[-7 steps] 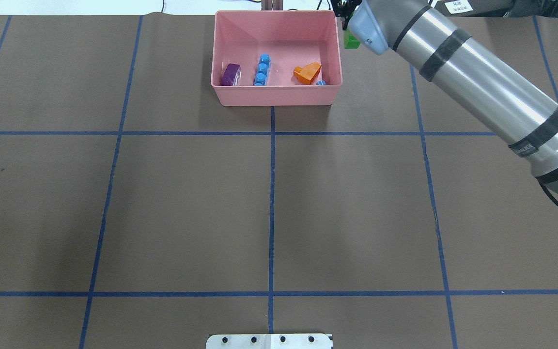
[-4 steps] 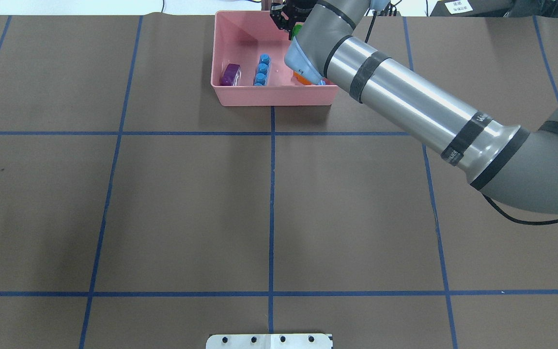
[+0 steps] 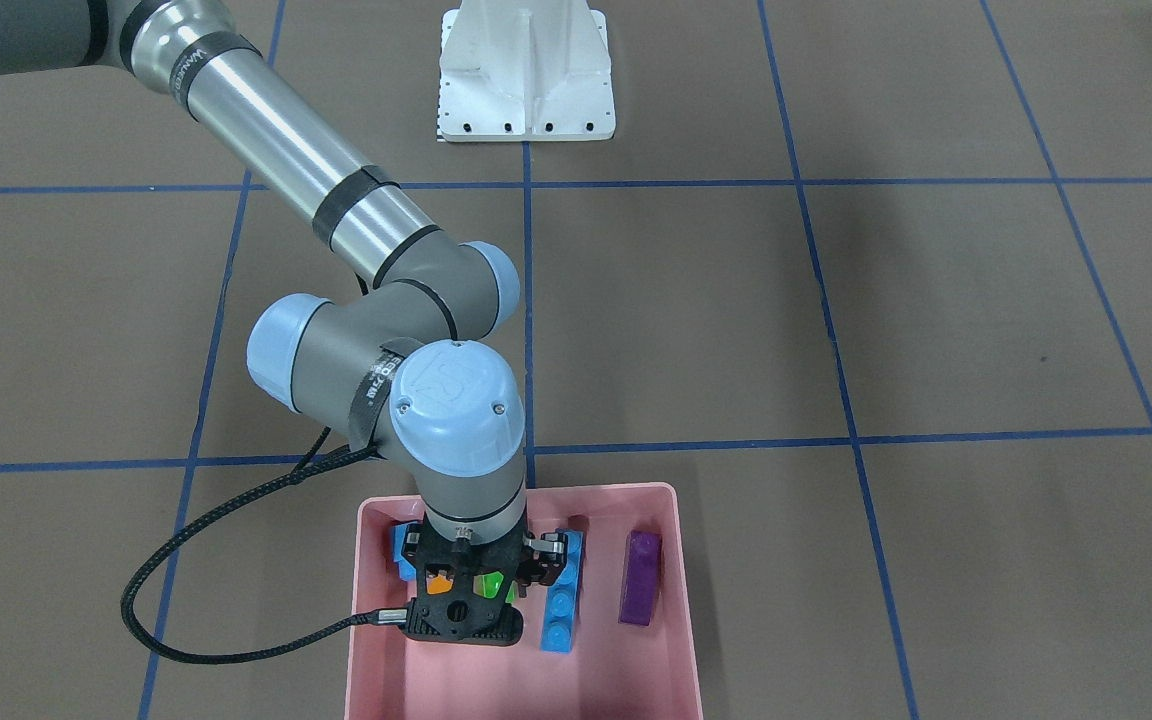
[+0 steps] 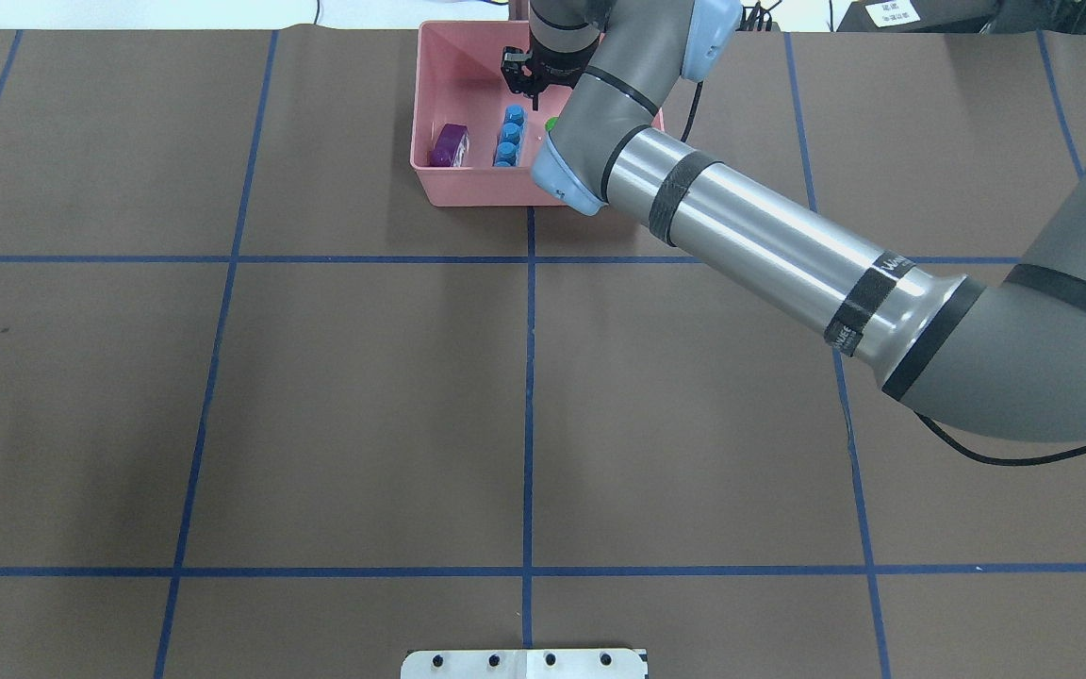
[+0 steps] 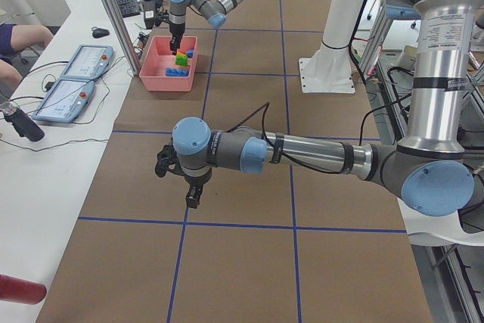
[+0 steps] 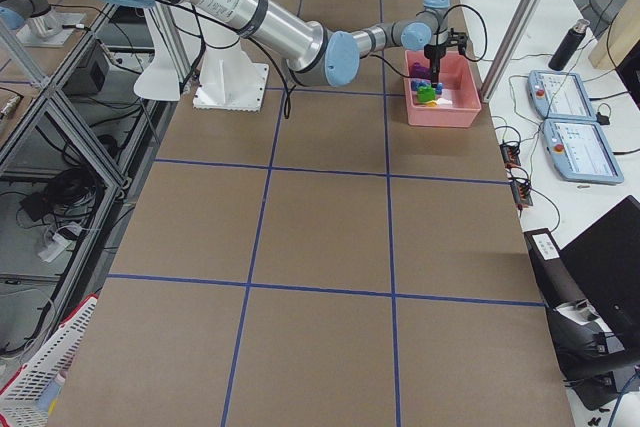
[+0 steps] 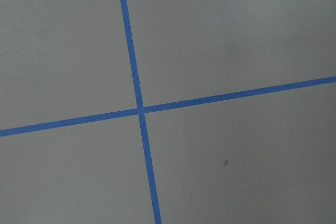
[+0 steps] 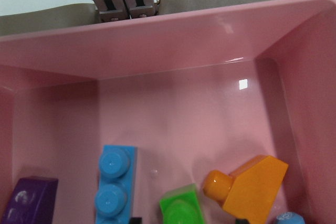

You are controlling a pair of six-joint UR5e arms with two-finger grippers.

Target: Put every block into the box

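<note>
While the right gripper [image 3: 472, 572] is hanging inside the box [image 3: 596, 488] in the front view, the green brick [image 3: 487, 584] is showing beneath it beside the orange brick [image 3: 439, 583], so you are likely finishing the last drop and needing a straight lift clear. In the right wrist view its fingertips [image 8: 136, 220] are standing apart, holding nothing, the green brick lying studs-up, long axis seemingly paralleling the long blue brick [image 8: 114, 179]
</note>
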